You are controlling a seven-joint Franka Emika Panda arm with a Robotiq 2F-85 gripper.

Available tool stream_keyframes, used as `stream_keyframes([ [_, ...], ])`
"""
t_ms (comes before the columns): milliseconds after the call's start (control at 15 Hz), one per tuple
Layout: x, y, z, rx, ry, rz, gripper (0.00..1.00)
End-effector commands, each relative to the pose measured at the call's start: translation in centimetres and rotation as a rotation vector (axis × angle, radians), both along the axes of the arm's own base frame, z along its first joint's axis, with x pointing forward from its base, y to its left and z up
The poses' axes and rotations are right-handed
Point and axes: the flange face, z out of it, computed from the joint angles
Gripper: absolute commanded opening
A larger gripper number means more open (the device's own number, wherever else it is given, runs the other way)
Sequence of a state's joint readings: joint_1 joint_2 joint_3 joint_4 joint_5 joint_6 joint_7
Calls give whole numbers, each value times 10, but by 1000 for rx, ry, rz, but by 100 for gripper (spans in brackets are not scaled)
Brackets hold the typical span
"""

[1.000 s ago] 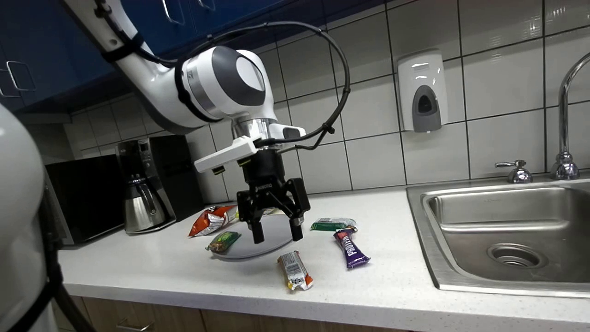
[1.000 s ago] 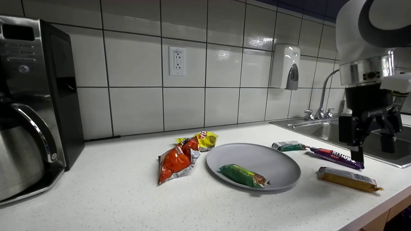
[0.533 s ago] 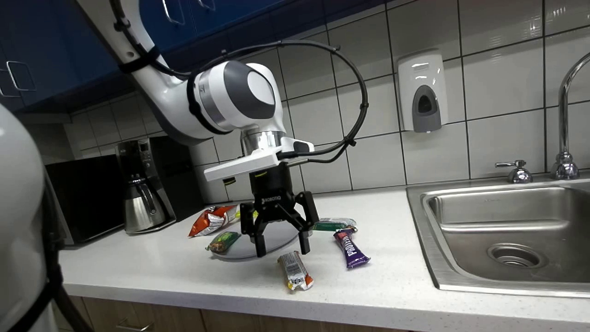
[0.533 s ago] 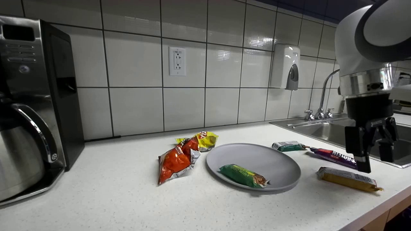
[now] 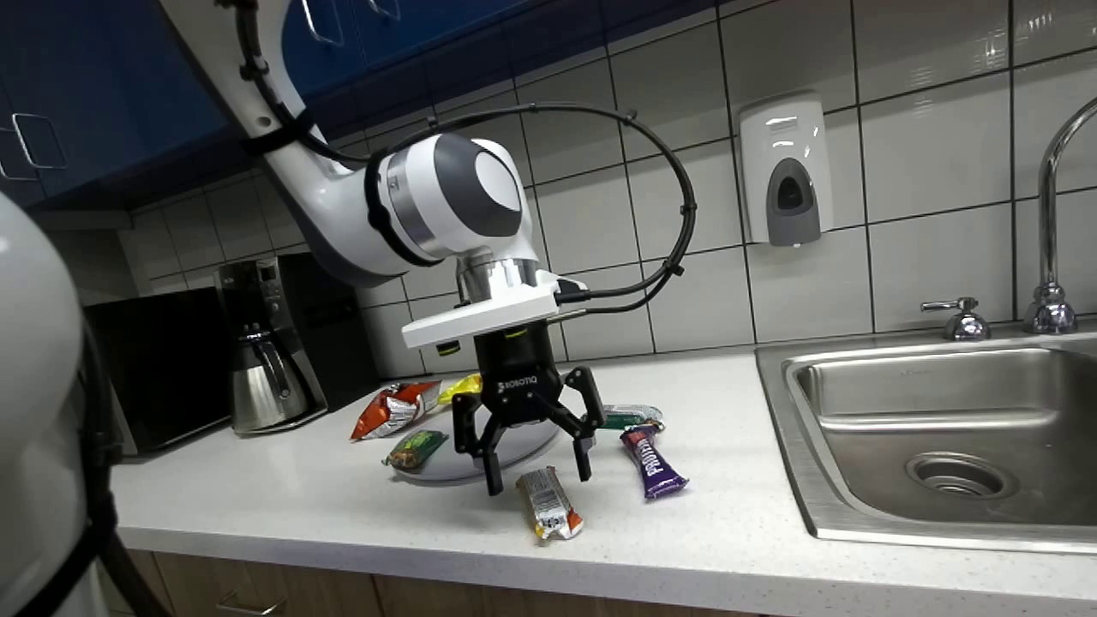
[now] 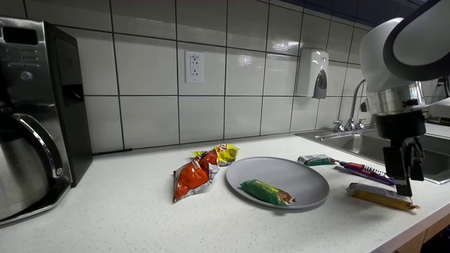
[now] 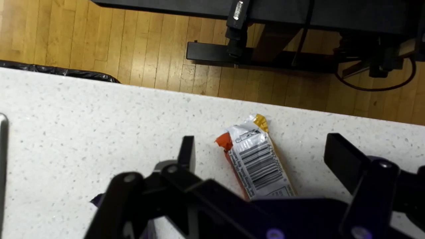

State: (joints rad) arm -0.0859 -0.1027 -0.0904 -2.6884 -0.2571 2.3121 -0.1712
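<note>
My gripper (image 5: 539,476) is open and empty, low above the counter. It also shows in an exterior view (image 6: 410,183). Its fingers stand on either side of a silver-backed orange and yellow snack bar (image 7: 260,162) in the wrist view, above it and apart from it. The gripper body hides the bar's near end there. This bar lies on the counter in both exterior views (image 5: 547,501) (image 6: 379,196). A purple protein bar (image 5: 651,463) lies beside it. A green and silver bar (image 6: 316,160) lies behind. A grey plate (image 6: 277,168) holds a green-wrapped bar (image 6: 265,192).
A red chip bag (image 6: 195,177) and a yellow bag (image 6: 226,153) lie by the plate. A coffee maker (image 5: 270,381) stands at one end, a steel sink (image 5: 794,428) at the other. The counter's front edge (image 7: 212,96) runs close to the snack bar.
My gripper has come down and forward, and the wrist has turned. It has moved closer to the silver-backed bar. The snacks and plate have not moved.
</note>
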Motion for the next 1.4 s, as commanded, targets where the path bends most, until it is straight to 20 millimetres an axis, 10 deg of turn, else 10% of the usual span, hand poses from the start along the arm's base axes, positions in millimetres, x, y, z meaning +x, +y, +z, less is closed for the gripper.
stream_keyframes([
  [0, 13, -5, -6, 2, 13, 96, 100],
  [1333, 43, 16, -33, 43, -8, 245, 100],
])
